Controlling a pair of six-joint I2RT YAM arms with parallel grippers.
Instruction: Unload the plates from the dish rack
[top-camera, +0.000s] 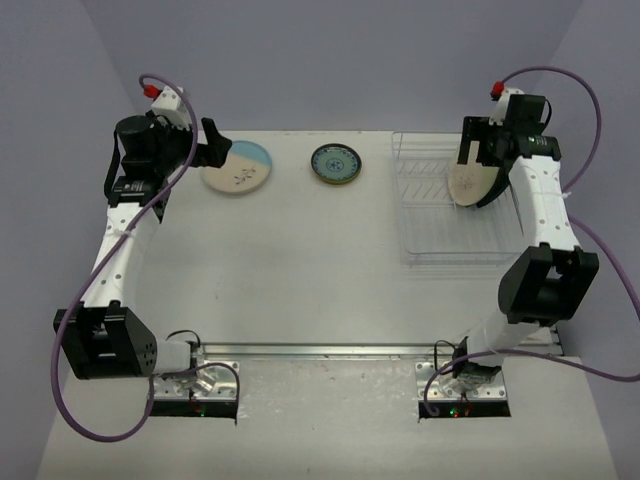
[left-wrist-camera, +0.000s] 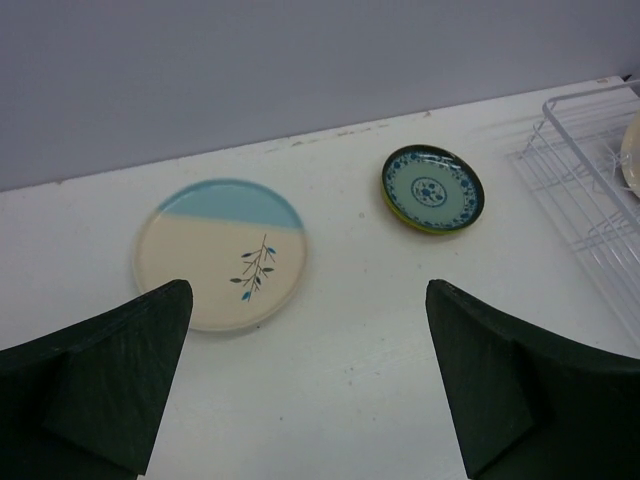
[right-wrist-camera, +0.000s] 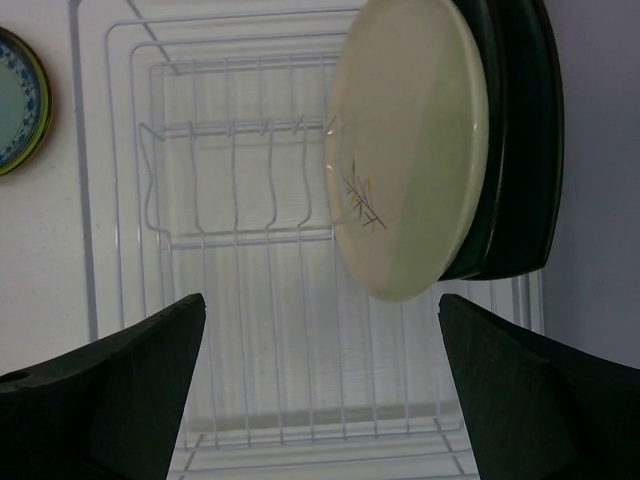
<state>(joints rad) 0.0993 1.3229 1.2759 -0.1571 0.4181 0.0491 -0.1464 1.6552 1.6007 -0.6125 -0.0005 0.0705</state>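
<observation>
A cream and light-blue plate (top-camera: 237, 167) lies flat on the table at the back left. A small teal-patterned plate (top-camera: 336, 164) lies to its right. Both show in the left wrist view, the cream and blue one (left-wrist-camera: 220, 255) and the teal one (left-wrist-camera: 432, 190). My left gripper (top-camera: 212, 148) is open and empty just left of the cream and blue plate; its gap (left-wrist-camera: 310, 380) frames part of that plate. The white wire dish rack (top-camera: 440, 235) holds a cream plate (right-wrist-camera: 410, 150) standing on edge against a dark-teal plate (right-wrist-camera: 520, 140). My right gripper (right-wrist-camera: 320, 385) is open above the rack, near these plates.
The rack's slotted wires (right-wrist-camera: 230, 180) to the left of the standing plates hold nothing. The rack's corner (left-wrist-camera: 590, 190) shows at the right of the left wrist view. The back wall runs just behind the plates and the rack.
</observation>
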